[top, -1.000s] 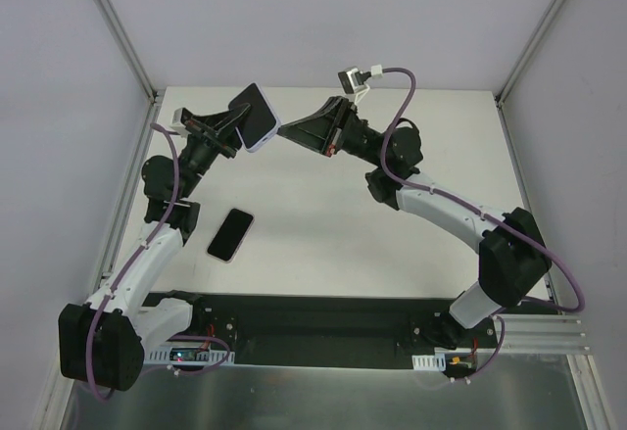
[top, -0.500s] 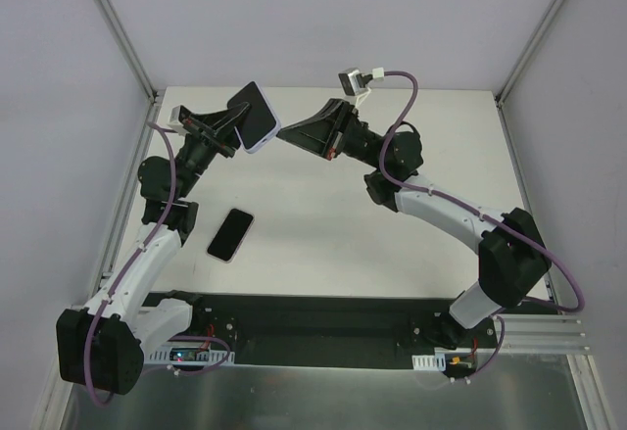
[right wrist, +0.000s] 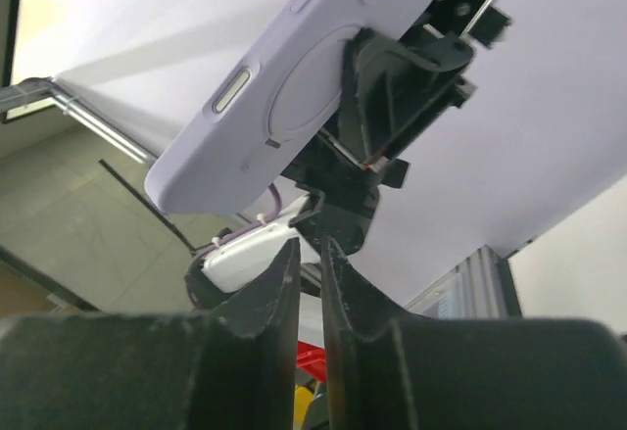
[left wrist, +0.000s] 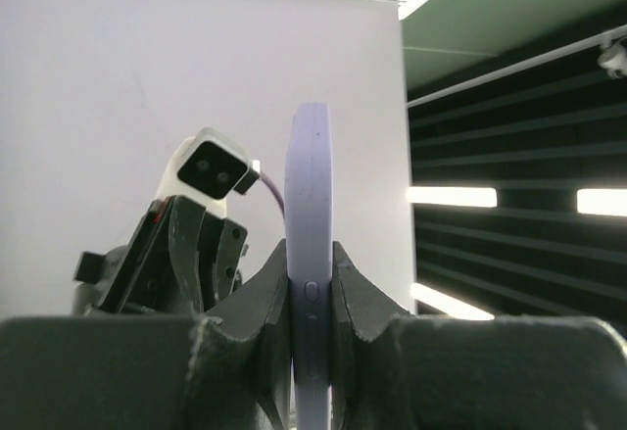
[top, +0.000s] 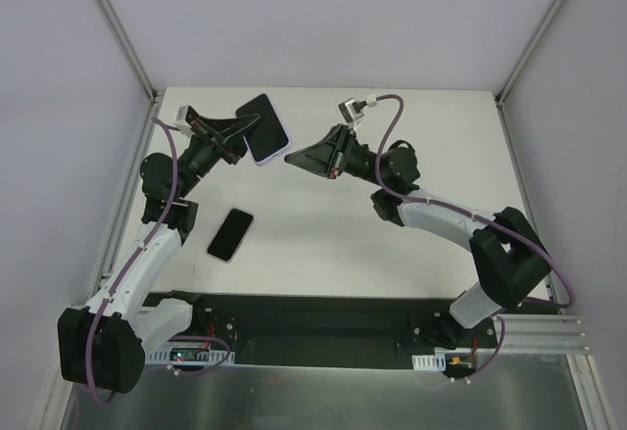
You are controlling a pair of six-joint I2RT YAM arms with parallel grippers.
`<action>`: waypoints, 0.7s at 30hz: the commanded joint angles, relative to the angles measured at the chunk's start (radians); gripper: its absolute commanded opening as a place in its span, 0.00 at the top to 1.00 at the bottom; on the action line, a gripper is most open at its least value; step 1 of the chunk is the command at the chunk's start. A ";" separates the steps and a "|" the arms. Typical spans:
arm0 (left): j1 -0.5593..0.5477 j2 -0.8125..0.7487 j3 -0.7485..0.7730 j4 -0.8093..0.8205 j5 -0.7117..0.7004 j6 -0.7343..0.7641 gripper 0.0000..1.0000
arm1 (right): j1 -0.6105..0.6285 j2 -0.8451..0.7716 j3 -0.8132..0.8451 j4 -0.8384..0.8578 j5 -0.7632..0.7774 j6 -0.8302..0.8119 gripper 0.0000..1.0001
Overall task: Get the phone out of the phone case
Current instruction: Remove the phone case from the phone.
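Holding now: my left pincer [left wrist: 310, 254] is squeezed on the long edge of the lilac phone case [right wrist: 284, 87], up off the table [top: 323, 215].
Right pincer: my right pincer [right wrist: 310, 246] is shut with nothing in it. Its tips sit just under the case's back, and I see no touch.
Phone: the phone [top: 265, 126] looks to be inside the case, with its dark face turned away from my right pincer.
Which way it points: the case's long way runs across my left pincer's fingers, not along them. The camera-hole end is the end far from my right pincer.
Doing it well: I think I should push the shut tips slowly on the back, at the side far from my left pincer, so that edge pops out first.
Watch out: the phone could drop.
Other thing: a second phone [top: 230, 234] lies flat on the table, well apart from both pincers.
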 commanded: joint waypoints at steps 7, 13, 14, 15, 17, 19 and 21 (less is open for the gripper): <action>0.050 0.006 0.072 -0.079 0.179 0.305 1.00 | -0.066 -0.210 -0.158 -0.061 -0.005 -0.006 0.45; 0.051 0.015 0.183 -0.206 0.228 0.457 1.00 | -0.049 -0.332 -0.123 -0.355 -0.011 -0.151 0.32; 0.050 0.018 0.198 -0.214 0.233 0.465 1.00 | -0.045 -0.341 -0.113 -0.413 -0.011 -0.185 0.30; 0.050 0.020 0.201 -0.220 0.231 0.473 1.00 | -0.040 -0.348 -0.102 -0.446 -0.013 -0.199 0.30; 0.050 0.023 0.204 -0.218 0.231 0.474 1.00 | -0.031 -0.344 -0.062 -0.524 -0.020 -0.222 0.30; 0.050 0.028 0.204 -0.214 0.234 0.474 1.00 | -0.025 -0.332 -0.053 -0.530 -0.019 -0.227 0.31; 0.050 0.029 0.204 -0.211 0.237 0.474 1.00 | -0.023 -0.310 -0.036 -0.529 -0.020 -0.224 0.31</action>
